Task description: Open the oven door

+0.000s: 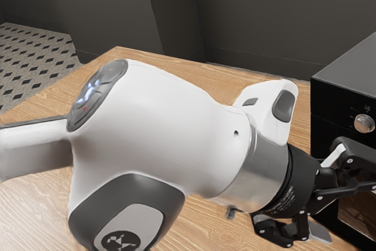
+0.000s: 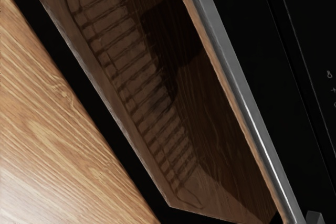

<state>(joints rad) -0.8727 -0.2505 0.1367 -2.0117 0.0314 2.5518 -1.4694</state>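
Opening the oven door point(image 2: 108, 129) depends on a clean catch at its silver handle point(image 2: 243, 98). The oven point(image 1: 346, 72) stands on the table point(image 1: 35, 210) at the exterior view's right, with its door apparently shut, glass low and knob point(image 1: 363, 123) above. Before its front, the black jaws point(image 1: 351, 210) are spread wide and appear to hold nothing; whether either side touches the handle, I cannot tell. The bar runs aslant in the wrist view, so a poorly matched wrist angle could make one finger strike it or slide off. Pressing too far might jam a fingertip against the glass; pulling straight instead of following the hinge could lose the grip.
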